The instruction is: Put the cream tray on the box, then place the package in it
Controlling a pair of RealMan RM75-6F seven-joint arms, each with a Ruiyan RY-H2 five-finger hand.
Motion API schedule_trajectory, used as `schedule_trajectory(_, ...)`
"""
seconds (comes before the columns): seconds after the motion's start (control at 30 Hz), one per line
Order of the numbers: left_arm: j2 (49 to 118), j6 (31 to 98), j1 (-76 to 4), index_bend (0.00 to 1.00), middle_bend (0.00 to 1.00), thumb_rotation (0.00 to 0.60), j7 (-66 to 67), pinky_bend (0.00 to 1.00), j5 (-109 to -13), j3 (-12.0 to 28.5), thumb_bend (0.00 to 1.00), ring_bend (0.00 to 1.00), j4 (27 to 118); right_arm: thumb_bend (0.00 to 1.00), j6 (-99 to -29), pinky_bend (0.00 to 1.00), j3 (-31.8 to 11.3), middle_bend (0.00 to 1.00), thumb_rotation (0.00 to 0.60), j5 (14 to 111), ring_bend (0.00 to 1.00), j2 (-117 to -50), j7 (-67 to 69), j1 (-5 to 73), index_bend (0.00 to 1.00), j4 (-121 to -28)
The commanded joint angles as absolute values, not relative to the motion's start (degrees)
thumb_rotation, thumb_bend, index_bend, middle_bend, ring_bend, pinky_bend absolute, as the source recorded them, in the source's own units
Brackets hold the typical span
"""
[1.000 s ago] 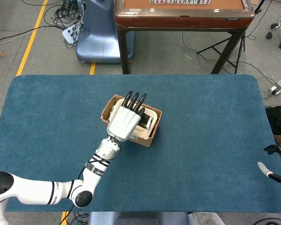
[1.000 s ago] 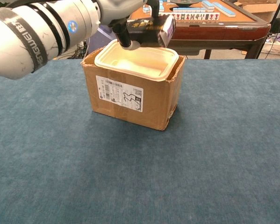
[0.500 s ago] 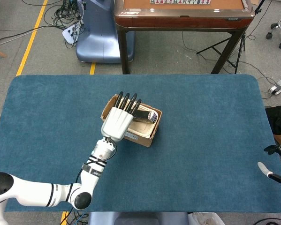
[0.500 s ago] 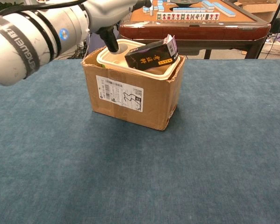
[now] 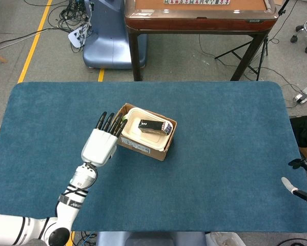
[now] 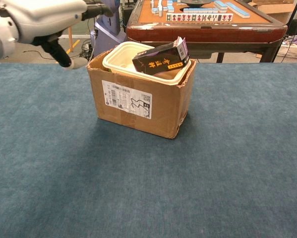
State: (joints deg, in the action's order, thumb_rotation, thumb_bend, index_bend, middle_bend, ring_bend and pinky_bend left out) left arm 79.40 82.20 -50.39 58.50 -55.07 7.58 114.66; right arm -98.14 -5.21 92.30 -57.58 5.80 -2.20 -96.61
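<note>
The cardboard box stands mid-table. On top of it sits the cream tray. The black package lies tilted in the tray, one end propped on the right rim. My left hand hovers just left of the box with fingers extended and nothing in it. At the table's right edge, my right hand shows only in part in the head view; its state is unclear.
A wooden mahjong table stands beyond the far edge of the blue table. A blue machine base and floor cables lie behind on the left.
My left hand let go of the package, which dropped into the tray. The hand then pulled back to the left, clear of the box.
</note>
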Motion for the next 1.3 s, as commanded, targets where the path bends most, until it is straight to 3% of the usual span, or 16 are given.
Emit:
schedule_trajectory(0.03, 75.64, 83.79, -46.53, 0.0, 0.0, 0.6, 53.55, 0.04, -59.62, 4.4, 0.31, 0.0, 117.04, 0.16, -97.96, 0.36, -4.96, 0.52, 0.6, 92.74, 0.45, -57.89, 4.93, -2.11, 0.47, -96.73)
schedule_trajectory(0.43, 66.73, 88.02, -33.28, 0.0, 0.0, 0.6, 38.61, 0.04, -68.91, -3.47, 0.31, 0.0, 116.47, 0.16, -95.63, 0.36, -3.77, 0.52, 0.6, 93.36, 0.45, -59.27, -1.77, -1.56, 0.47, -97.73)
schedule_trajectory(0.67, 64.83, 91.15, -26.31, 0.02, 0.0, 0.6, 33.9, 0.04, -75.63, -7.5, 0.31, 0.0, 114.28, 0.16, -98.42, 0.36, -4.6, 0.51, 0.6, 92.68, 0.45, -60.34, -8.44, -2.9, 0.47, -98.85)
schedule_trajectory(0.83, 64.64, 92.75, -21.87, 0.13, 0.0, 0.6, 29.86, 0.04, -81.3, -9.98, 0.31, 0.0, 111.61, 0.16, -100.48, 0.36, -5.64, 0.5, 0.6, 91.51, 0.45, -59.99, -7.9, -3.84, 0.47, -99.26)
schedule_trajectory(1.07, 65.71, 93.7, -16.97, 0.18, 0.0, 0.6, 25.58, 0.04, -83.78, -10.63, 0.31, 0.0, 107.03, 0.16, -98.98, 0.36, -6.78, 0.5, 0.6, 88.73, 0.45, -60.26, -7.91, -3.28, 0.47, -98.37)
schedule_trajectory(1.3, 66.04, 92.1, -14.26, 0.2, 0.0, 0.6, 17.88, 0.04, -81.44, -8.19, 0.31, 0.0, 102.1, 0.16, -95.6, 0.36, -6.76, 0.5, 0.6, 86.98, 0.45, -61.08, -9.06, -1.98, 0.47, -97.72)
